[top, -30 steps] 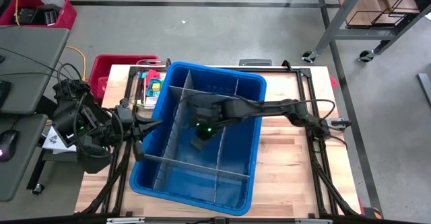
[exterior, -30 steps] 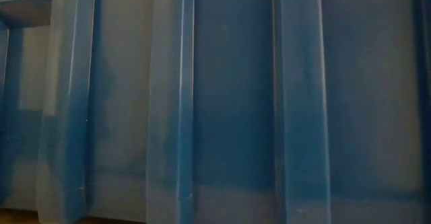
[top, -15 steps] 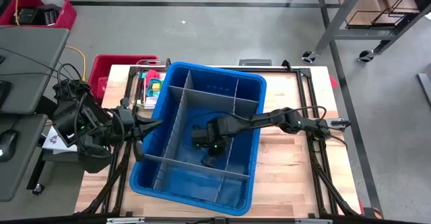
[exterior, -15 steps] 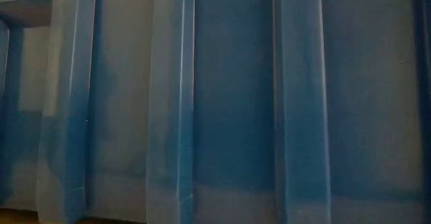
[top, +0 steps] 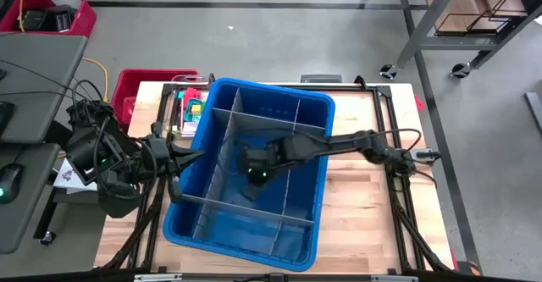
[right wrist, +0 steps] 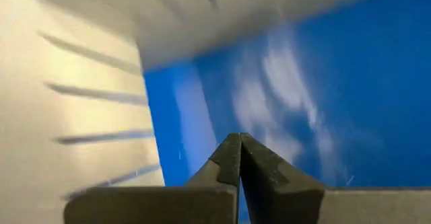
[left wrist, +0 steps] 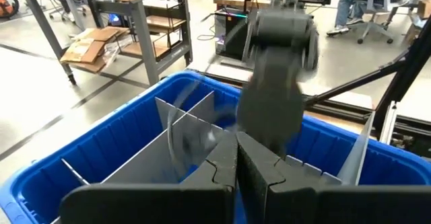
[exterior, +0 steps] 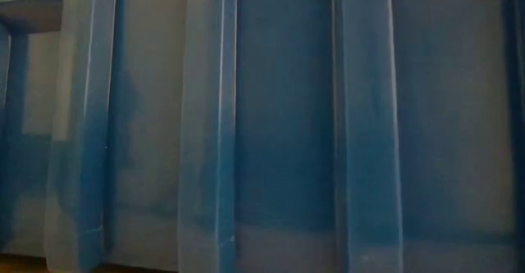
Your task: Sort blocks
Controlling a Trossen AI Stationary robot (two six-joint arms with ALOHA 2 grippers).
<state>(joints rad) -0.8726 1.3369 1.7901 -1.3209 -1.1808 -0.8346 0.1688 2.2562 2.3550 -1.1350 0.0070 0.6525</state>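
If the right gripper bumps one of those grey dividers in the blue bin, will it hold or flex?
The grey dividers look thin, so one would probably flex under a push. They meet the blue bin walls and cross each other, so likely spring back rather than topple. The right gripper is shut, down inside the bin.

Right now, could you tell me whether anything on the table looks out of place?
Yes: the bin sits askew on the table, and the blocks lie outside it by its far left corner. The right claw is inside the bin, shut.
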